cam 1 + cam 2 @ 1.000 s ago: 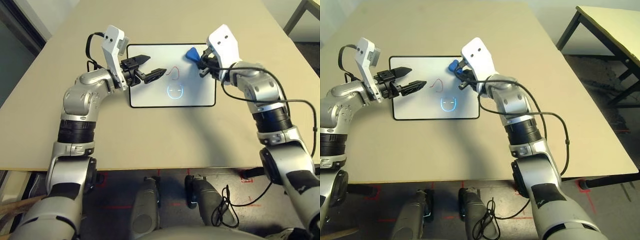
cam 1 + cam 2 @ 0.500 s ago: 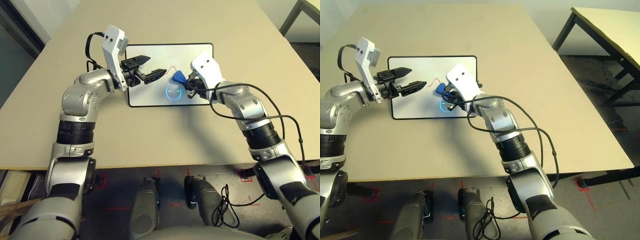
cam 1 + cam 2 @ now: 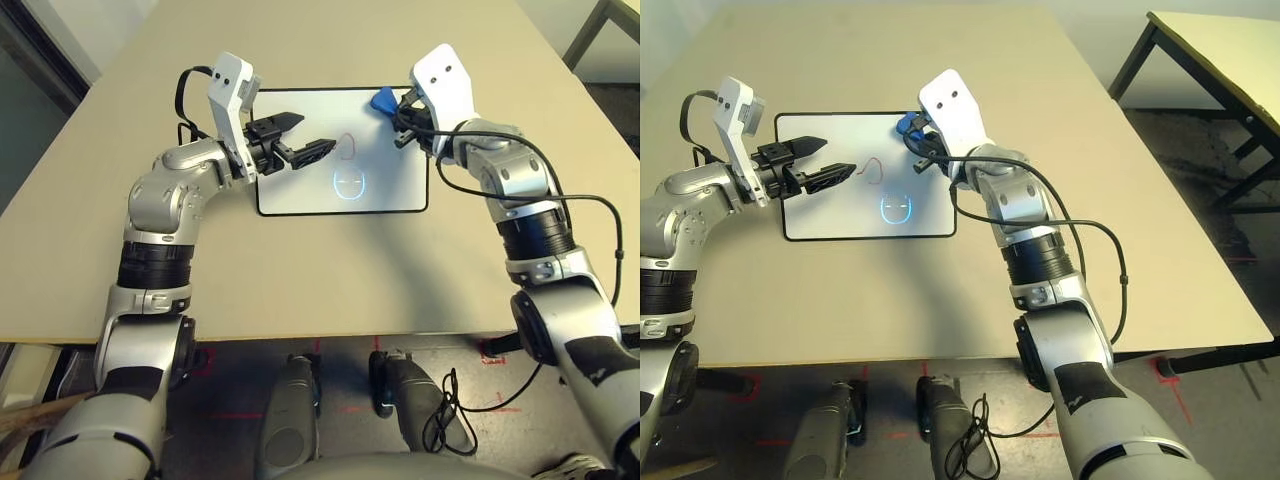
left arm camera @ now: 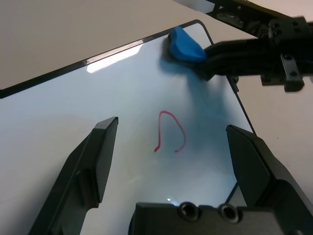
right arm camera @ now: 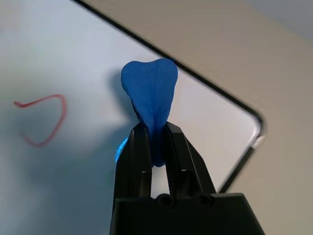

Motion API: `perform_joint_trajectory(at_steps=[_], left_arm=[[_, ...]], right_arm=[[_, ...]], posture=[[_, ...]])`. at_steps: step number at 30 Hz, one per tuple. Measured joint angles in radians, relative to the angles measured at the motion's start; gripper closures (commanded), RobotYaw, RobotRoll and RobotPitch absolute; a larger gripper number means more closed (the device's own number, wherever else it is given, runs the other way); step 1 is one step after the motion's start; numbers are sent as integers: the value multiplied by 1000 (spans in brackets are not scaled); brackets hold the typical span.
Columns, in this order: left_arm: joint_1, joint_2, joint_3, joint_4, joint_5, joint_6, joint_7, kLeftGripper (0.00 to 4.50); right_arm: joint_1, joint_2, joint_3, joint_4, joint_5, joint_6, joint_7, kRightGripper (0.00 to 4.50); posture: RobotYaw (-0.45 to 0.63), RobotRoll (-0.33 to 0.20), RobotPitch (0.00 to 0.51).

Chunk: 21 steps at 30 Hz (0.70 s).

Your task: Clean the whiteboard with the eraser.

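The whiteboard (image 3: 390, 170) lies flat on the tan table, with a red loop mark (image 3: 347, 143) near its middle and a bluish glare spot (image 3: 348, 183) below that. My right gripper (image 3: 397, 108) is shut on the blue eraser (image 3: 382, 100) and holds it at the board's far right corner. The eraser (image 5: 150, 83) sticks out past the clamped fingers, over the board near the frame. My left gripper (image 3: 316, 132) hovers open over the board's left half, its fingers (image 4: 98, 156) both left of the red mark (image 4: 168, 131).
The tan table (image 3: 300, 270) has bare surface all around the board. A second table (image 3: 1220, 60) stands off to the right across a gap of floor. A black cable (image 3: 590, 205) loops beside my right forearm.
My right gripper, which had swept the eraser to the board's middle beside the red mark, has moved back to the far right corner. The left gripper has stayed in place, open.
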Motion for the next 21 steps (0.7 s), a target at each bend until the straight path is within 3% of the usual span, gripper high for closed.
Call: perform_joint_trajectory(at_steps=[7, 12, 21], left_arm=[[4, -1, 0, -1, -4, 3, 1, 0], [13, -2, 1, -1, -11, 6, 4, 0], [18, -2, 1, -10, -21, 10, 12, 0]], right_arm=[[119, 38, 71, -129, 0, 85, 30, 4206], [125, 36, 87, -127, -2, 101, 35, 4206], [-26, 4, 11, 53, -7, 7, -8, 4206]], posture=[[46, 0, 231], [44, 0, 233], [43, 0, 236]])
